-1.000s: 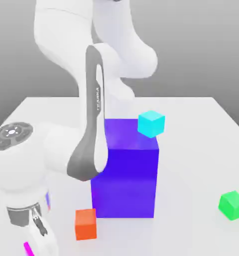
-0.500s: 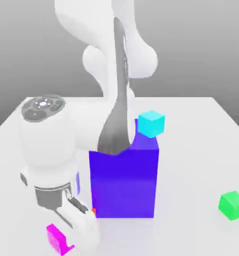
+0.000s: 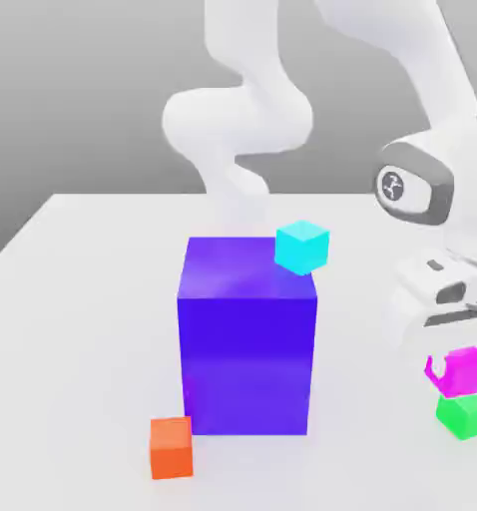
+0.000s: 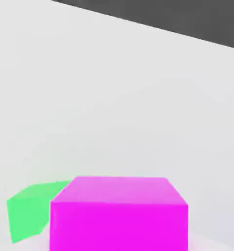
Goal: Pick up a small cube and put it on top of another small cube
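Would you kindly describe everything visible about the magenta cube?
The magenta cube is small, plain and glossy, with flat, unmarked faces. The gripper is shut on it and holds it off the table, just above the green cube, near the exterior view's right edge. In the hand view it partly hides the green cube.

On my screen the desk (image 3: 93, 259) is plain pale white-grey under a flat grey backdrop, and the arm (image 3: 244, 120) is glossy white with a dark grey ring around a wrist joint. The big block (image 3: 247, 339) in the middle is deep purple-blue, with a cyan cube (image 3: 302, 248) at its far right top corner and an orange cube (image 3: 171, 447) near its left foot. At the exterior view's right I see the magenta-pink cube (image 3: 465, 370) above the bright green cube (image 3: 463, 414), both plain and unpatterned.
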